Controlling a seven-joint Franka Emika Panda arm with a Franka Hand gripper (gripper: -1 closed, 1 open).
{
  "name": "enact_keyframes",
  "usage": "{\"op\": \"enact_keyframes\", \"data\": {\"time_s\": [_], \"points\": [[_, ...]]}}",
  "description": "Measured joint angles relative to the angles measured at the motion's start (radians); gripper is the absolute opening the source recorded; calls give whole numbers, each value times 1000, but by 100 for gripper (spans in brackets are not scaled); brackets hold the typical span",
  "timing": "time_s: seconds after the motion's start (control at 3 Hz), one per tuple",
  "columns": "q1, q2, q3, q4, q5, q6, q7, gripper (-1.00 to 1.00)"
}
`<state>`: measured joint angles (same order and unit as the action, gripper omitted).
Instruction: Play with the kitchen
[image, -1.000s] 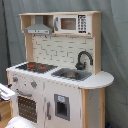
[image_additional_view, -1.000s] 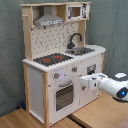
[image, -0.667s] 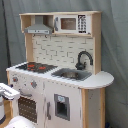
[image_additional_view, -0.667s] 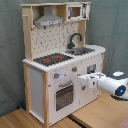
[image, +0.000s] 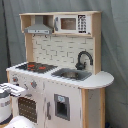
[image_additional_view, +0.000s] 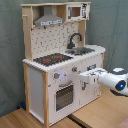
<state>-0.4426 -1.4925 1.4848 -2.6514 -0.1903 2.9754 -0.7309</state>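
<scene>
A toy kitchen (image: 60, 70) of white panels and light wood stands upright and fills both exterior views, set against a grey curtain. Its black stovetop (image: 35, 66) with red burners sits on the counter toward the first exterior view's left, and beside it are the sink (image: 71, 74) and a curved black faucet (image: 83, 59). Above are a grey hood (image: 39, 27) and a microwave (image: 70, 23), with a pale back panel between them and the counter. In the second exterior view, the robot's gripper (image_additional_view: 80, 75) comes in from the second exterior view's right, at the end of a white arm (image_additional_view: 112, 80), and is level with the knob panel (image_additional_view: 62, 76) just above the oven door (image_additional_view: 64, 96). Compared with a second ago, the gripper has edged a little further toward the kitchen's front but is still well short of it. The kitchen itself has not moved, and the oven door looks shut as before. Whether the fingers are spread or closed cannot be told, but they do not yet touch a knob. The small advance suggests the arm is closing in to work a knob or the oven door, so the play seems to be only starting.
</scene>
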Motion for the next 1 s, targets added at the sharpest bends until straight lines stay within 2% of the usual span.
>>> {"op": "enact_keyframes", "data": {"time_s": [0.33,0.67,1.0], "points": [[0,1,-23,-43,0,50,-79,100],[0,3,-19,-89,0,127,-143,100],[-24,4,-16,-120,0,218,-174,100]]}}
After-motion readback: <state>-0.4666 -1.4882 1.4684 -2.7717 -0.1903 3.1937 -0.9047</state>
